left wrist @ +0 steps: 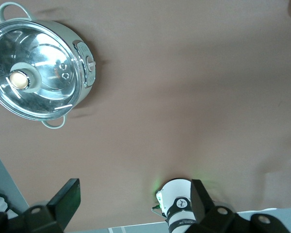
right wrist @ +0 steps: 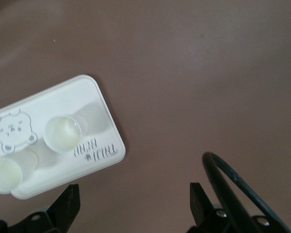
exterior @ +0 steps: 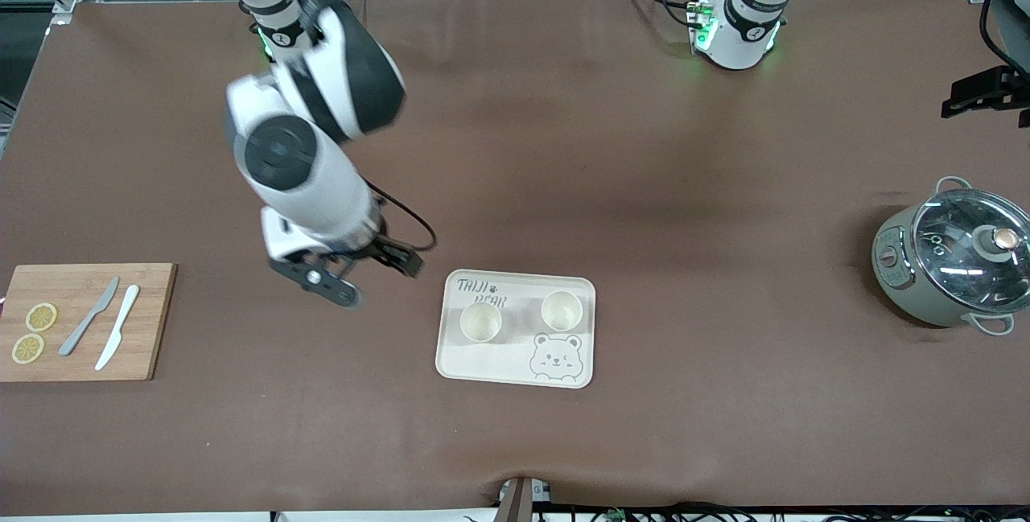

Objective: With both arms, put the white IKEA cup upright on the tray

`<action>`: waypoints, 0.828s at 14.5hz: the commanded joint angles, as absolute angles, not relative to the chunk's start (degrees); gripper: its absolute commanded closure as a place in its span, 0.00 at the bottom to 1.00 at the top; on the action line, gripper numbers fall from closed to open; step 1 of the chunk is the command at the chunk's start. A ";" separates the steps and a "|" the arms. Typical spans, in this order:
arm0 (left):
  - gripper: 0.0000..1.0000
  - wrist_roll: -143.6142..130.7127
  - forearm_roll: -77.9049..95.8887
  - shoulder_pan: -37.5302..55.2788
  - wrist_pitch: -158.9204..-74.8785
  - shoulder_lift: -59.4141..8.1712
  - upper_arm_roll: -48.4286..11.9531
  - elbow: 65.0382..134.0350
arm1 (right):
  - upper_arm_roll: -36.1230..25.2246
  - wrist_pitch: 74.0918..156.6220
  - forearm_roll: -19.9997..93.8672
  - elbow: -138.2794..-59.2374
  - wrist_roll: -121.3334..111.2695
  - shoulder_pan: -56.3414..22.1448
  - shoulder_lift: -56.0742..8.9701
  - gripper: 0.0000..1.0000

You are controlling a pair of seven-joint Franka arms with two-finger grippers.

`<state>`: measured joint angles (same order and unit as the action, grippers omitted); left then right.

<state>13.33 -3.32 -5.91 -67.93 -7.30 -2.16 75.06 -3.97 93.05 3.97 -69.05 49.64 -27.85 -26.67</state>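
Front view shows you two cups [exterior: 481,322] [exterior: 562,310] upright on tray [exterior: 515,361] | right gripper [exterior: 378,265] spread beside tray | left gripper [left wrist: 131,204] spread, waiting near pot [left wrist: 39,73]

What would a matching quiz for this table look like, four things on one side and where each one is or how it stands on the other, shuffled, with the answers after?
Things:
1. Two cups
2. Two knives
3. Pot with glass lid
4. Right gripper

Places or states:
A. At the left arm's end of the table
B. Open, empty, over bare table beside the tray
C. Upright on the tray
D. On the wooden board, next to lemon slices

Pairs: 1-C, 2-D, 3-A, 4-B
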 commanded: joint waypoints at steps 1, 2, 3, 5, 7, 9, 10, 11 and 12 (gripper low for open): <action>0.00 5.57 -3.17 -5.01 -69.96 -8.26 -2.46 75.59 | -2.90 87.56 6.59 -74.96 43.18 -23.13 -17.26 0.00; 0.00 4.32 -2.12 -4.75 -69.87 -8.26 -2.72 75.59 | -2.99 84.93 6.59 -75.84 40.46 -21.55 -14.53 0.00; 0.00 3.52 -0.37 -4.75 -69.87 -8.00 -2.72 75.59 | -2.99 82.38 6.59 -76.28 37.30 -19.53 -12.24 0.00; 0.00 3.52 0.09 -4.75 -69.43 -7.73 -2.81 75.67 | -2.99 76.67 6.59 -76.38 28.87 -14.27 -8.54 0.00; 0.00 3.43 0.09 -4.66 -69.70 -8.08 -2.90 75.67 | -3.08 72.96 6.59 -76.38 20.26 -8.29 -6.08 0.00; 0.00 3.34 0.09 -4.31 -73.27 -8.61 -2.99 75.59 | -3.16 73.03 6.50 -76.46 12.35 -3.45 -5.71 0.00; 0.00 3.17 0.17 -3.87 -76.26 -9.48 -2.99 75.50 | -3.16 73.56 6.07 -76.73 9.43 -1.69 -5.80 0.00; 0.00 2.55 0.18 -3.35 -79.25 -10.28 -2.90 75.32 | -3.16 74.61 5.89 -77.51 7.40 -0.36 -5.71 0.00; 0.00 1.16 0.18 -3.51 -82.32 -11.07 -2.81 75.24 | -3.16 75.32 5.80 -78.04 4.08 1.39 -5.36 0.00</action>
